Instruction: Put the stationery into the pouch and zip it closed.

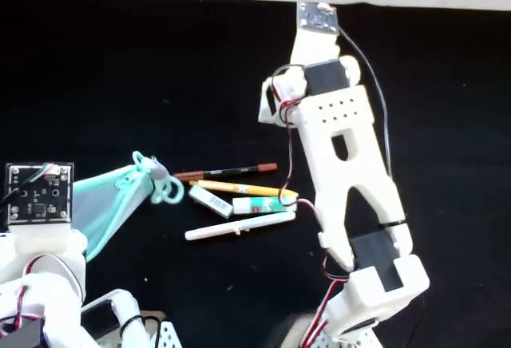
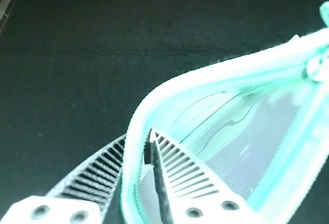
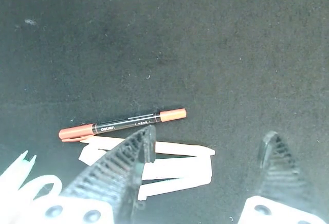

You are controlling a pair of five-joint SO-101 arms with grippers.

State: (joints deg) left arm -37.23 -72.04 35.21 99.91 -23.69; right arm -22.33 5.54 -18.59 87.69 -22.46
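My left gripper (image 2: 136,143) is pinched on the pouch (image 2: 241,131) rim, propping the mouth open. My right gripper (image 3: 209,134) is spread wide over the pen (image 3: 123,123) and white sticks (image 3: 180,149), which lie on the table (image 3: 231,39) just outside that mouth. They're bunched tight, so I reckon I could snag two or roll the pen off, and a slipping rim would collapse the opening.

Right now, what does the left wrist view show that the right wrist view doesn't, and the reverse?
Left wrist view: the open pouch, its teal zipper rim pinched by the left tool, one finger inside. Right wrist view: the red-capped pen and white stationery pieces lying beneath the open right tool; a pale loop at the edge may be the pouch's pull. Both: the black table.
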